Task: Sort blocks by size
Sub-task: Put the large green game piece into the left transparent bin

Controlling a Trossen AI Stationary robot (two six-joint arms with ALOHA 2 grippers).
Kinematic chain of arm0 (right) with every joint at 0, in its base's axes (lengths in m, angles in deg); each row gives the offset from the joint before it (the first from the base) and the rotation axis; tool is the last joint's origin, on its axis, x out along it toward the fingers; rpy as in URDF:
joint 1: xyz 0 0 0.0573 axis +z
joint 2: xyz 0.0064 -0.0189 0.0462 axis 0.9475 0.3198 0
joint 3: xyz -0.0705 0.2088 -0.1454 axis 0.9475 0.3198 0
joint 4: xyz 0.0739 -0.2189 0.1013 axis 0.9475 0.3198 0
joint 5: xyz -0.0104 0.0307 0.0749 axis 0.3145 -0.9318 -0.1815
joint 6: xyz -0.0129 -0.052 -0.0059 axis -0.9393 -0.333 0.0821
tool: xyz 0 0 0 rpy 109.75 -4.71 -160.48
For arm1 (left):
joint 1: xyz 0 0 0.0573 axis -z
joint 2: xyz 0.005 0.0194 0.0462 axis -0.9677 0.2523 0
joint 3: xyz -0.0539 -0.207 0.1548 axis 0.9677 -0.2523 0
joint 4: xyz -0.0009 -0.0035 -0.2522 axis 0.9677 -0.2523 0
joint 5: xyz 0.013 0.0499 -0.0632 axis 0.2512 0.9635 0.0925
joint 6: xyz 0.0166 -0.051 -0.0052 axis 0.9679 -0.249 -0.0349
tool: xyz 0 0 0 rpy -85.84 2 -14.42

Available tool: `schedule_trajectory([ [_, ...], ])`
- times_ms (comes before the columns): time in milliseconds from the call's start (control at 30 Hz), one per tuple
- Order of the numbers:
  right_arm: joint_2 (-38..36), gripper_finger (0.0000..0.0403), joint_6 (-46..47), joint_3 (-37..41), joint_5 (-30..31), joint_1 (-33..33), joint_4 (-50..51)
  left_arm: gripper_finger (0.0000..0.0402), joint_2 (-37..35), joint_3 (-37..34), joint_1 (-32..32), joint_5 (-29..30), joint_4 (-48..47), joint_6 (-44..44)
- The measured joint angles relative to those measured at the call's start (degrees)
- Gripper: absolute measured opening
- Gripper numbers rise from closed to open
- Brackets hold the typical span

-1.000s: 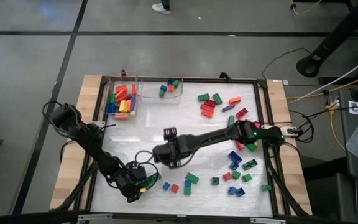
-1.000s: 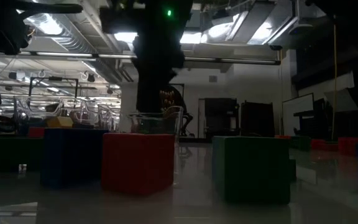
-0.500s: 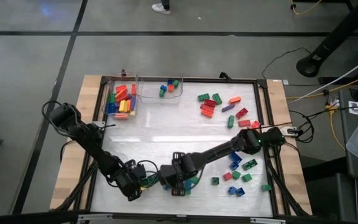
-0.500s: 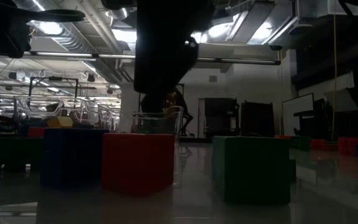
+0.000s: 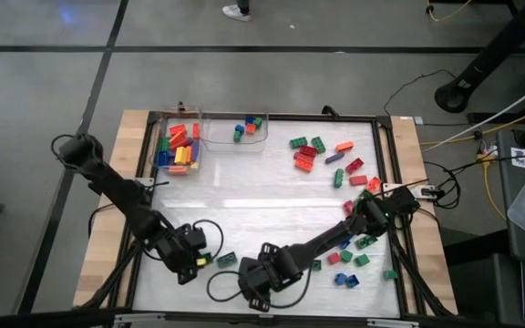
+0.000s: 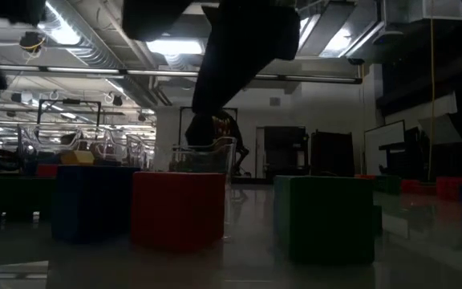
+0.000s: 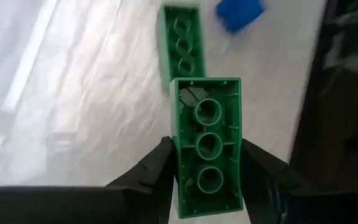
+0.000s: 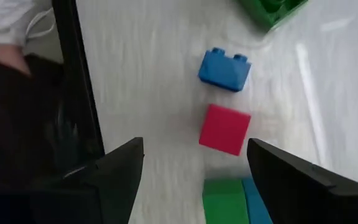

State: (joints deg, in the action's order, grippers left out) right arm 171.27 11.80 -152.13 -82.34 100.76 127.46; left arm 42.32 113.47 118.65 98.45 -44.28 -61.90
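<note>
Left end effector [image 7: 207, 186] pinching green block [image 7: 207, 148] — right end effector [image 8: 194, 180] spread.

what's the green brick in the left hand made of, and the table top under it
Green brick in the left hand: apparently moulded plastic, smooth and slightly glossy, with hollow tubes showing underneath. Table top: a white, shiny sheet with streaky reflections, possibly laminate or plastic; hard to tell.

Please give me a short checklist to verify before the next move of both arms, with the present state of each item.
1. Left gripper shut on the long green studded plastic brick: ok.
2. Brick sits straight between the fingers: ok.
3. Right gripper open and empty: ok.
4. Small red square plastic brick lies ahead of the right gripper's opening: ok.
5. Small blue plastic brick apart from the red one: ok.
6. Clear plastic bin has room: cannot tell.
</note>
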Motion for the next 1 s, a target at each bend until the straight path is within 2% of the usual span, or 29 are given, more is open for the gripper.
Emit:
schedule_trajectory([
  [133,0.0,0.0285,1.3,0.0,5.1,0.8,0.2,0.0131,-5.3,0.0,-1.5,0.1,-4.3,0.4],
  [233,0.0,0.0285,1.3,0.0,5.8,1.0,-0.2,0.0131,-9.6,0.1,-3.2,0.9,-8.0,1.6],
  [467,0.0,0.0285,1.3,0.0,6.0,1.0,-0.3,0.013,-19.7,0.1,-9.6,8.5,-18.1,7.3],
  [600,0.0,0.0285,1.3,0.0,6.0,1.0,-0.3,0.013,-25.2,0.1,-14.7,18.5,-24.9,12.2],
  [867,0.0,0.0285,1.5,0.0,6.0,1.0,-0.3,0.0139,-31.9,0.2,-28.2,46.7,-39.7,12.6],
  [1000,0.0,0.0285,1.5,0.0,6.4,1.0,-0.4,0.0146,-32.2,-0.3,-36.4,50.7,-40.7,14.1],
])
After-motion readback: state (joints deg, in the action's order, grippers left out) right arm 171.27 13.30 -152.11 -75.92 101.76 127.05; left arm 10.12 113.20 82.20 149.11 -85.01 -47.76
